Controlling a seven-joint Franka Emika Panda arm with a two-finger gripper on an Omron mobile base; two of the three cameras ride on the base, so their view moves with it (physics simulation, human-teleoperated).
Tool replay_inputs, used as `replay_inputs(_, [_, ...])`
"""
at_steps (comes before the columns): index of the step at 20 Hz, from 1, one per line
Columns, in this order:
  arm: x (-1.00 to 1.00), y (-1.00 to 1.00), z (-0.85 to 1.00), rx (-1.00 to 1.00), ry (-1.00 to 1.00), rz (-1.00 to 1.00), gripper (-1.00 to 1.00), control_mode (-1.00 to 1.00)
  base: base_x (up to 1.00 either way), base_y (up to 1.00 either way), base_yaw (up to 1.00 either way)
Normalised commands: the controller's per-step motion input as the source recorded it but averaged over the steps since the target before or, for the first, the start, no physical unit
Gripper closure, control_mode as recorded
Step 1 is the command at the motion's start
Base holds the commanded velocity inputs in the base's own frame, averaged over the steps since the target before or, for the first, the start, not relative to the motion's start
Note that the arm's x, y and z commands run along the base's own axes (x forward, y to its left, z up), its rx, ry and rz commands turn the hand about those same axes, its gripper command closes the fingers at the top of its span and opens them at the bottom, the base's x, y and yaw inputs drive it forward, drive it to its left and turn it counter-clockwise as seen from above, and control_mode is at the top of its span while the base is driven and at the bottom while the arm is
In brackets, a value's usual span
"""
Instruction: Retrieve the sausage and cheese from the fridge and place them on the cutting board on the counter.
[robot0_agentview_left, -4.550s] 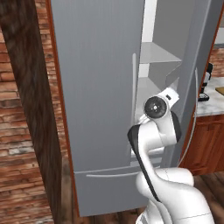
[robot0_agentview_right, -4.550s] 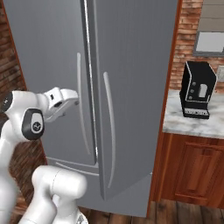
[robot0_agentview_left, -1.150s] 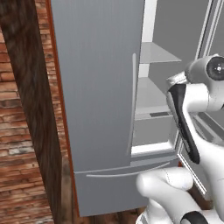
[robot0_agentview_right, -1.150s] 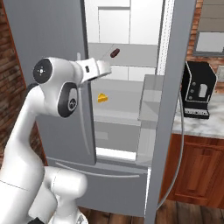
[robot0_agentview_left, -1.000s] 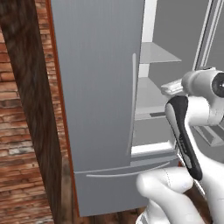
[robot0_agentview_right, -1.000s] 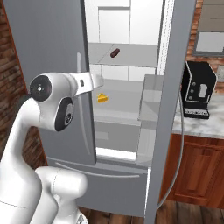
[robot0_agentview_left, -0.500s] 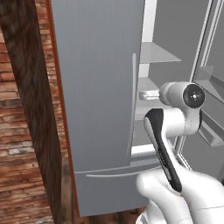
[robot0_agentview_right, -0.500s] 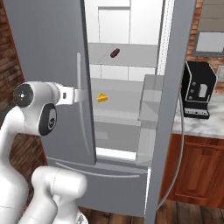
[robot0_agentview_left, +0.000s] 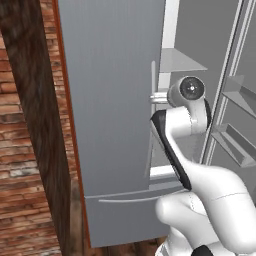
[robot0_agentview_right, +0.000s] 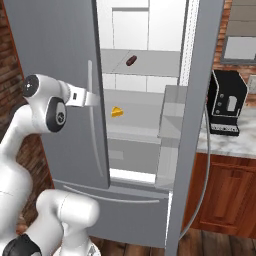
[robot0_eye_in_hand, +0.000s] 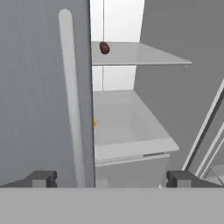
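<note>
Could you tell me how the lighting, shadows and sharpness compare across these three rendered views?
Right base view: even flat light, the sausage and cheese crisp, no glare on the fridge door. Left base view: the brick wall is dim, the fridge interior brighter. Hand view: slightly soft, the cheese half hidden behind the door edge, the handle a pale streak.

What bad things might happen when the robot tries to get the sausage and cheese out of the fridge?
The gripper is open and sits right by the closed left door's handle, so reaching in might bump the door edge. The sausage is round and lies on the upper shelf, so a nudge might roll it away. The cheese is small, on the lower shelf close behind the door edge, so it may be awkward to grab.
</note>
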Motion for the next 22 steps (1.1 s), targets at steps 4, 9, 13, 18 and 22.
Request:
replay_inputs(4, [0.41, 0.01, -0.1, 0.02, 0.14, 0.09, -1.0, -1.0, 0.0, 0.0, 0.0])
replay_inputs(9, [0.48, 0.17, -0.17, 0.0, 0.09, 0.05, -1.0, -1.0, 0.0, 0.0, 0.0])
replay_inputs(13, [0.53, 0.4, -0.37, 0.0, 0.0, 0.0, -1.0, -1.0, 0.0, 0.0, 0.0])
replay_inputs(18, [0.74, 0.11, -0.33, 0.0, 0.0, 0.0, -1.0, -1.0, 0.0, 0.0, 0.0])
replay_inputs(22, [0.71, 0.04, -0.2, 0.0, 0.0, 0.0, -1.0, -1.0, 0.0, 0.0, 0.0])
